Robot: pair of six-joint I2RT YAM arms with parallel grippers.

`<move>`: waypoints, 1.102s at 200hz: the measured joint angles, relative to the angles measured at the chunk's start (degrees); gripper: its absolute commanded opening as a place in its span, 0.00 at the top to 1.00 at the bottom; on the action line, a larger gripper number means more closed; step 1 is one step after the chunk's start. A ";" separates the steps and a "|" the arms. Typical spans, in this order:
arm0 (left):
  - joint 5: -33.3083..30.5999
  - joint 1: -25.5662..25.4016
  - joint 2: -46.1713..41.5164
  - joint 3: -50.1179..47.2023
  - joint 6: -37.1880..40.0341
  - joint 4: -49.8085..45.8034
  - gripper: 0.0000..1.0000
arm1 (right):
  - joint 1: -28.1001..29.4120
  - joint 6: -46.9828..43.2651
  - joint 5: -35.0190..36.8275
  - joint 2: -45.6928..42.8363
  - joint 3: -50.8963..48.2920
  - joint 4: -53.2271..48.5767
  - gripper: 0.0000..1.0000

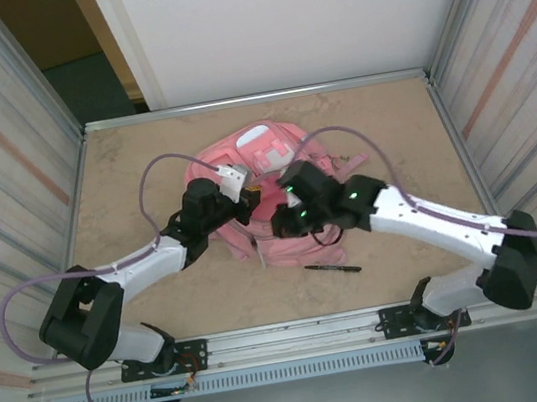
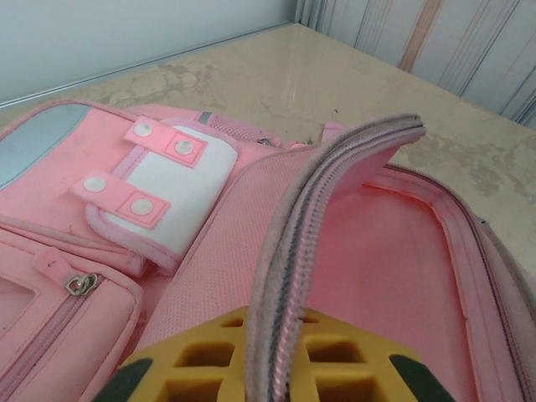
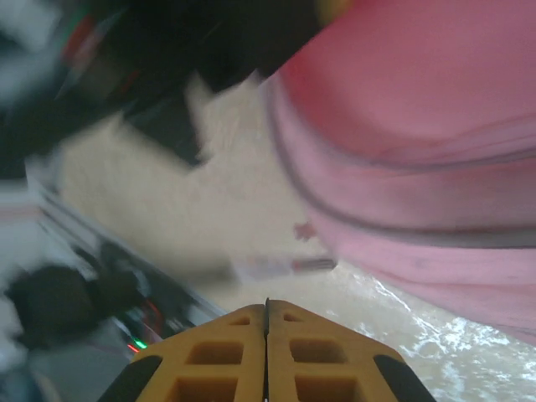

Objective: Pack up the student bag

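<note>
Left gripper (image 2: pixel 272 339) of mine is clamped on the zippered rim of the student bag (image 1: pixel 278 248). Its main compartment gapes open beside it, showing pink lining. My right gripper (image 3: pixel 266 311) has its fingers pressed together on nothing, close by the bag's side in a blurred view. The bag lies mid-table, with a white snap flap (image 2: pixel 188 197) on its front pocket. A black pen (image 1: pixel 332 268) rests on the beige table (image 1: pixel 123 172) nearby — striped walls (image 1: pixel 8 149) on either side, a white panel (image 1: pixel 301 14) behind.
</note>
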 measured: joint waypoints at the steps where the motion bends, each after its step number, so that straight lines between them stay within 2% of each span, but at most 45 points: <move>1: -0.07 0.00 0.00 0.00 -0.02 0.00 1.00 | -0.37 0.39 -0.20 -0.11 -0.24 0.22 1.00; 14: -1.36 -0.70 0.00 0.00 -1.29 0.02 1.00 | -6.82 7.80 -1.81 -0.81 -4.33 3.82 1.00; 27: -2.51 -1.66 0.02 0.02 -2.54 0.02 1.00 | -10.23 14.01 -2.78 -0.35 -7.65 6.75 1.00; 34: -3.10 -2.27 0.09 0.04 -3.39 0.02 1.00 | -10.88 16.63 -3.15 -0.09 -8.92 7.96 1.00; 44: -3.82 -2.93 0.28 0.11 -4.42 0.07 1.00 | -11.15 19.43 -3.85 0.39 -9.73 8.76 0.95; 64: -5.88 -3.52 1.22 0.15 -5.86 0.55 1.00 | -10.99 19.78 -3.72 1.11 -8.96 8.79 0.84; 93: -7.48 -3.50 1.99 0.22 -6.19 1.11 1.00 | -9.31 12.41 -0.20 1.03 -6.64 4.46 0.73; 119: -7.69 -3.48 2.99 1.53 -5.49 0.74 0.93 | -6.78 4.17 3.63 -0.48 -6.43 -1.18 0.66; 165: -7.58 -3.32 3.76 2.82 -3.58 -0.09 0.90 | -2.32 -6.12 7.17 -3.98 -6.80 -8.44 0.63; 220: -7.10 -3.21 3.78 3.41 -2.64 -1.07 0.88 | 1.53 -11.37 8.50 -3.96 -8.52 -11.37 0.58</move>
